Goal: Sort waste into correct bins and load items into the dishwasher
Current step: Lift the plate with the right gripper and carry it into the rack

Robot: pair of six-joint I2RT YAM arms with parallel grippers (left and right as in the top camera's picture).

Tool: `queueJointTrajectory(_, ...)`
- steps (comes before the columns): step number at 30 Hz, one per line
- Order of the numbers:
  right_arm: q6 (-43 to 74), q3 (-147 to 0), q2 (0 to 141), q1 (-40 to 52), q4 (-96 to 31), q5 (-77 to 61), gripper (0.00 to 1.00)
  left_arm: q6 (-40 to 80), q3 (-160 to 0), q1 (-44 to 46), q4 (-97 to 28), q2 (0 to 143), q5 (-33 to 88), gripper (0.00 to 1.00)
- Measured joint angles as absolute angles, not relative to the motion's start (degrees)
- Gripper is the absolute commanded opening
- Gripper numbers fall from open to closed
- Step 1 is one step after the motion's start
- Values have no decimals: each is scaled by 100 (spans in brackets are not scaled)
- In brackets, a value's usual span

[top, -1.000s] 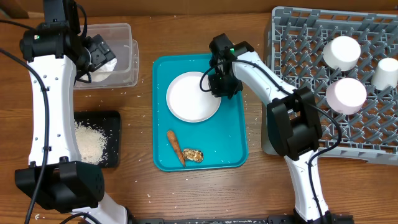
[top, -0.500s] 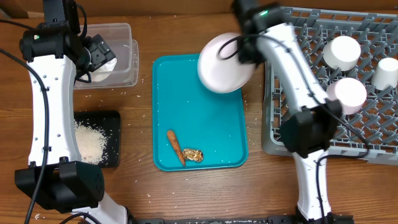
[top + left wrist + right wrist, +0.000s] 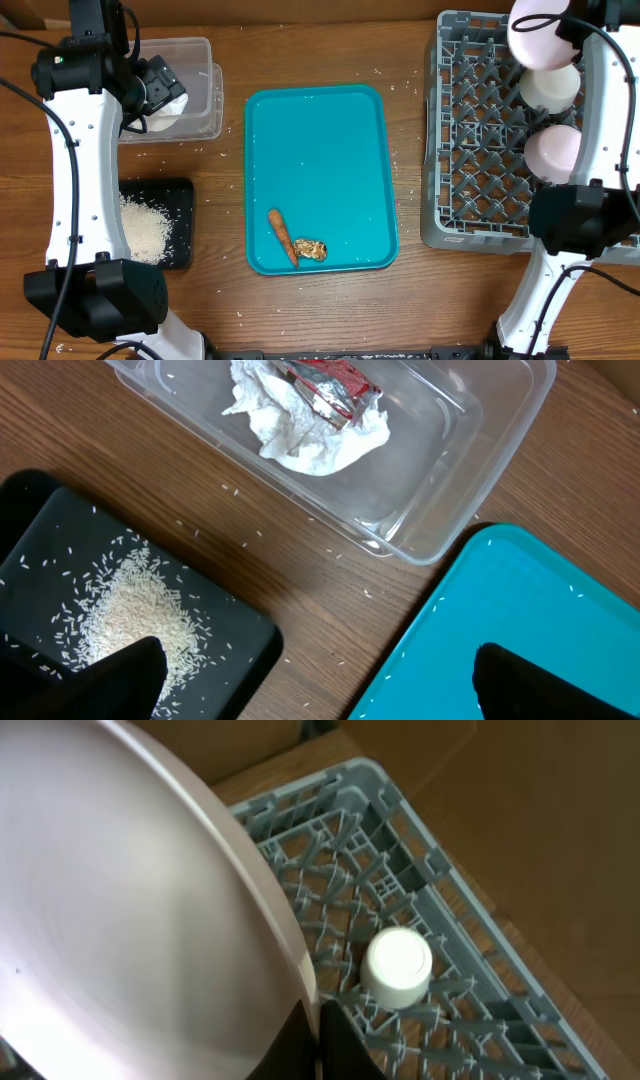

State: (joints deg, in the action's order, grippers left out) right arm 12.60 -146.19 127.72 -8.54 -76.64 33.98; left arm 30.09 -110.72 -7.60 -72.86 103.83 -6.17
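My right gripper (image 3: 322, 1032) is shut on the rim of the round white plate (image 3: 130, 920) and holds it tilted above the far end of the grey dish rack (image 3: 470, 150). The plate (image 3: 540, 35) hangs over the pale green-white bowl (image 3: 552, 88). The pink bowl (image 3: 553, 150) and the white cup (image 3: 398, 965) sit upside down in the rack. My left gripper (image 3: 320, 690) is open and empty, above the clear tub. The clear tub (image 3: 480, 470) holds napkins (image 3: 310, 430) and the red-and-silver wrapper (image 3: 335, 380). Rice (image 3: 145, 230) lies in the black tray (image 3: 180, 190).
The teal tray (image 3: 320, 150) in the middle holds the orange-brown stick (image 3: 282, 236) and the brown lump (image 3: 310, 248) near its front edge. Loose rice grains are scattered on the wood around the tub and trays.
My right gripper lifted the white plate off the teal tray and carried it up and right, over the rack's far end. The left arm has not moved.
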Motion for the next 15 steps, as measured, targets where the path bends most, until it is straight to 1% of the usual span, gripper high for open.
queueJointTrajectory(4, 1188, -14164, 12779, -860, -7452, 3470, 4, 3009, -11072, -760, -7286, 10383, -615, 100)
queueJointTrajectory(15, 565, -13002, 12792, -812, -6351, 3562, 4, 3009, -11072, -760, -7286, 10383, -617, 100)
